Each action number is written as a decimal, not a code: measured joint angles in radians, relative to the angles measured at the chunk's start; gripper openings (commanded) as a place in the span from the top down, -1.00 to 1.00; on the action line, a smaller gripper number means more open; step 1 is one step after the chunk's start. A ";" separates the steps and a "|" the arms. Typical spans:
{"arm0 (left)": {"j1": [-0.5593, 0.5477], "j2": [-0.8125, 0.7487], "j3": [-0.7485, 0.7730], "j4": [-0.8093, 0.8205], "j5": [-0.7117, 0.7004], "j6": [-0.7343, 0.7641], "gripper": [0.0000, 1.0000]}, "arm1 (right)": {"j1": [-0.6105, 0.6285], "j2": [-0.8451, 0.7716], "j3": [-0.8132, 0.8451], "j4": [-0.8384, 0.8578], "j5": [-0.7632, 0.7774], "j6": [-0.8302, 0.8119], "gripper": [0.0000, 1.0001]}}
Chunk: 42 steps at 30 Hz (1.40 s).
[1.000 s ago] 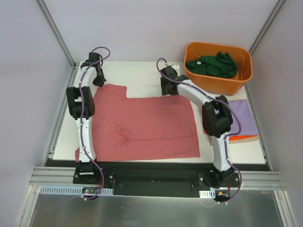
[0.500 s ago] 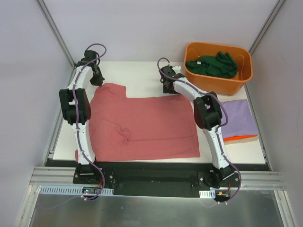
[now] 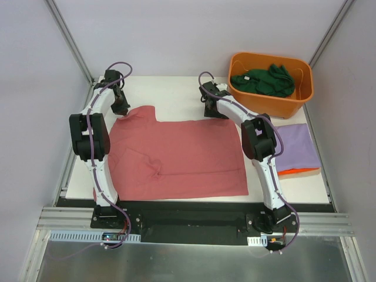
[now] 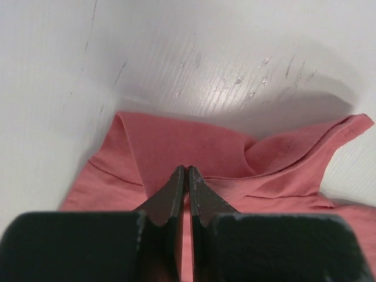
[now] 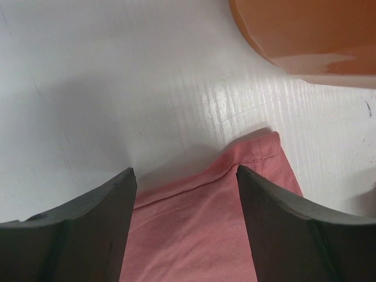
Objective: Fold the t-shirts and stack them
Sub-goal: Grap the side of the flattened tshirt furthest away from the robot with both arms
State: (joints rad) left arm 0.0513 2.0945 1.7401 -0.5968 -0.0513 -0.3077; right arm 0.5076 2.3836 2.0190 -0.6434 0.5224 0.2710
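Note:
The large red-pink t-shirt (image 3: 176,155) lies spread flat on the white table. My left gripper (image 3: 121,108) is at its far left corner, shut on a pinch of the pink fabric (image 4: 176,147), which bunches up round the fingertips (image 4: 176,182). My right gripper (image 3: 214,111) is open over the shirt's far right corner (image 5: 258,153), its fingers (image 5: 100,223) standing either side of the hem. A lavender t-shirt (image 3: 296,144) lies folded on an orange one (image 3: 301,171) at the right. A dark green t-shirt (image 3: 264,80) sits crumpled in the tub.
The rigid orange plastic tub (image 3: 276,103) stands at the far right corner of the table, close to my right gripper; its wall also shows in the right wrist view (image 5: 305,35). Bare white table (image 3: 170,91) lies beyond the pink shirt.
My left gripper has come up and nearer, with the shirt's far left corner still bunched in its jaws. My right gripper has shifted slightly nearer over the far right corner.

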 measured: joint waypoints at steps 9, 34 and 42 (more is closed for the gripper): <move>0.000 -0.084 -0.082 0.045 0.025 -0.005 1.00 | -0.010 0.000 -0.001 -0.026 -0.024 0.027 -0.19; 0.000 -0.201 -0.164 0.076 0.035 -0.004 1.00 | -0.006 -0.038 -0.084 -0.011 0.014 0.058 0.67; 0.000 -0.281 -0.269 0.090 0.063 -0.020 1.00 | -0.007 -0.046 -0.103 0.021 0.007 0.024 0.99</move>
State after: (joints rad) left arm 0.0509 1.8133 1.4708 -0.5068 0.0113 -0.3279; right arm 0.5007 2.3379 1.9160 -0.6224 0.5297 0.2955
